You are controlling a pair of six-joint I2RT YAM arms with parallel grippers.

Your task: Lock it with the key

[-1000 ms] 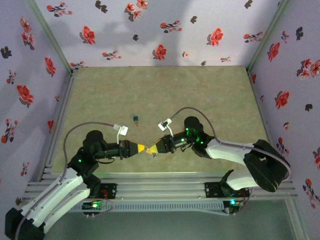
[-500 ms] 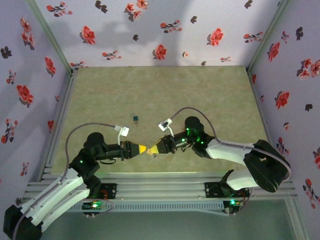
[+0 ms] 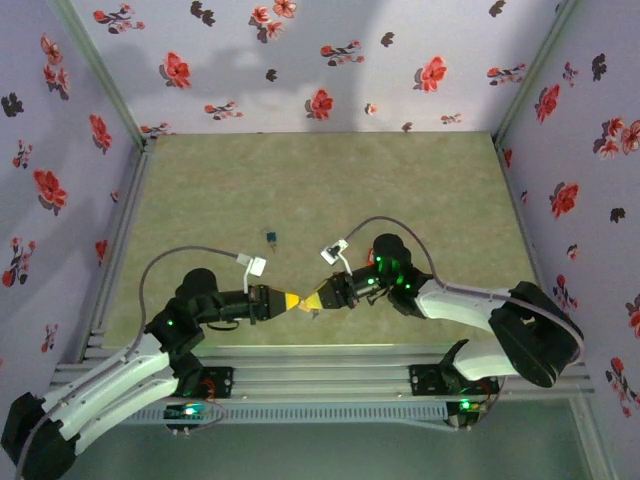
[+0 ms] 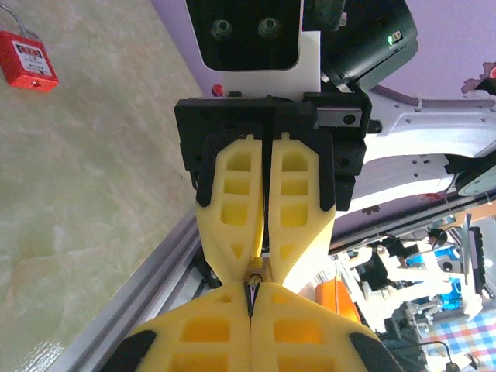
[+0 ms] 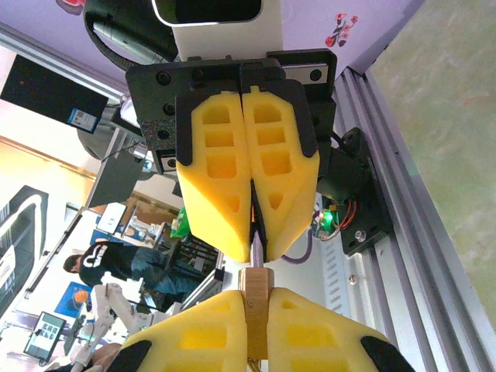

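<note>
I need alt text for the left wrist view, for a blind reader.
The left end effector, at the bottom, and the right end effector, above, meet tip to tip, both shut on a small brass key. A red padlock lies apart on the table, upper left.

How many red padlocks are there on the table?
1. The red padlock lies on the table, top left in the left wrist view. Others may be hidden.

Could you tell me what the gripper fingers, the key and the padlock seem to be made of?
The fingers look like matte yellow plastic, with hollow pockets. The key seems metal: a brass-coloured part and a dull grey blade. The padlock has a smooth red body, plastic or painted metal, I cannot tell, with a thin grey shackle.
</note>
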